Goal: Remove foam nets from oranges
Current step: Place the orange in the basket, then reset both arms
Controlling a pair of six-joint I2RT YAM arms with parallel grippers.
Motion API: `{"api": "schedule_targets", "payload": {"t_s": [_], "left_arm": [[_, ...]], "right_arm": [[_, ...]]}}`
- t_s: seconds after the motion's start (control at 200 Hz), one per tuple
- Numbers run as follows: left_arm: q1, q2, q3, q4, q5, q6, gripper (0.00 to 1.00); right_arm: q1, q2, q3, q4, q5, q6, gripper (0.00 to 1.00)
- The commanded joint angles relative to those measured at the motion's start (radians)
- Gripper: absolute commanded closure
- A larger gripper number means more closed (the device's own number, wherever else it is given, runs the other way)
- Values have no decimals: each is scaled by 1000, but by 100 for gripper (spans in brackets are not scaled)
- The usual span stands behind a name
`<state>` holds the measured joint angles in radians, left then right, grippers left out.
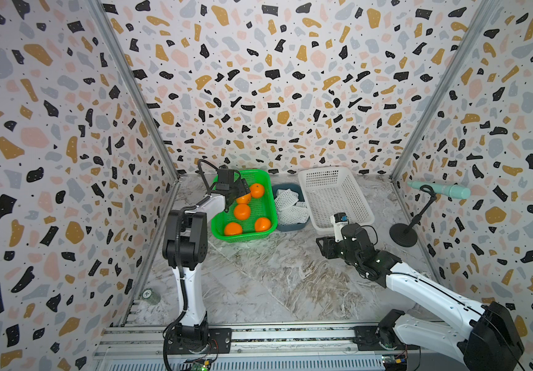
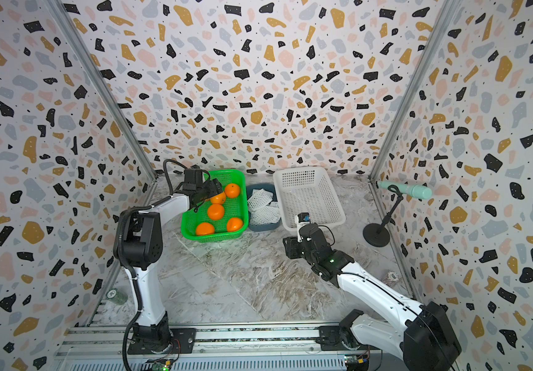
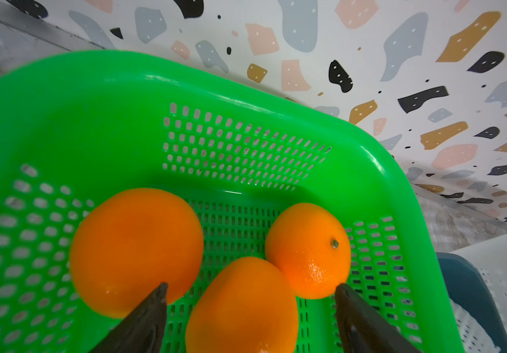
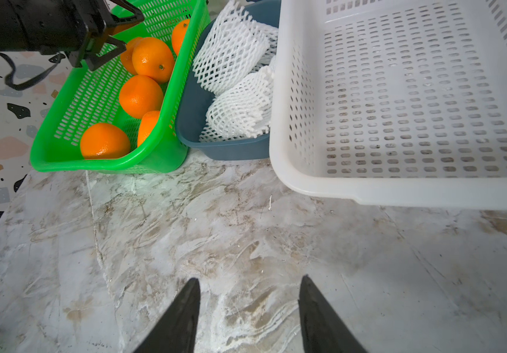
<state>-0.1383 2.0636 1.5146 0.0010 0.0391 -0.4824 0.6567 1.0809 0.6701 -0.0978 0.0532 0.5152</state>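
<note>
In both top views my left claw (image 1: 236, 197) (image 2: 207, 196) hangs over the oranges (image 1: 242, 212) in the green basket (image 1: 242, 237), left wrist shows it spread wide, one orange (image 3: 241, 305) loose between its fingers, and right wrist has my right claw (image 4: 249, 284) released above the marble tabletop (image 4: 246, 214), foam nets (image 4: 237, 113) ahead in the blue tub (image 4: 194, 107).

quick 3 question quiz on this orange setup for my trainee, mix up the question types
1. True or false: the oranges lie in the white basket.
2. Where do the foam nets lie? A) white basket B) blue bin C) tabletop
3. Fill in: the left hand hangs open over the ___ basket.
Key: 1 false, they are in the green basket; 2 B; 3 green.
</note>
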Motion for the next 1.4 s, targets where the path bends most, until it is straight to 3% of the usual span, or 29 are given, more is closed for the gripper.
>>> {"api": "schedule_targets", "payload": {"t_s": [0.0, 0.215, 0.546, 0.626, 0.641, 0.656, 0.816, 1.001, 1.131, 1.281, 1.396], "left_arm": [[5, -108, -32, 34, -37, 17, 10], [5, -282, -152, 25, -76, 67, 0], [5, -559, -372, -28, -171, 147, 1], [5, -630, -421, -59, -203, 153, 1], [5, -643, -431, -66, -214, 153, 0], [5, -659, -440, -73, -226, 151, 1], [5, -799, -537, -94, -369, 141, 1], [6, -924, -618, -58, -511, 135, 1], [8, -1010, -720, 65, -577, 168, 1], [9, -1066, -863, 240, -589, 238, 1], [10, -1100, -1049, 525, -547, 311, 0]], "right_arm": [[1, -16, -4, -8, 31, -2, 46], [-40, -49, -3, -29, 64, -35, 40], [-295, -227, -37, -100, 12, -123, 27], [-354, -272, -40, -127, 2, -127, 20], [-364, -277, -41, -131, -1, -128, 4], [-374, -286, -41, -135, -2, -129, 0], [-454, -332, -54, -151, -44, -131, 1], [-512, -284, -39, -130, -84, -150, 1], [-534, -254, -9, -102, -7, -156, 1], [-613, -196, -8, -29, -21, -169, 1], [-676, -163, -47, 75, -53, -197, 1]]}}
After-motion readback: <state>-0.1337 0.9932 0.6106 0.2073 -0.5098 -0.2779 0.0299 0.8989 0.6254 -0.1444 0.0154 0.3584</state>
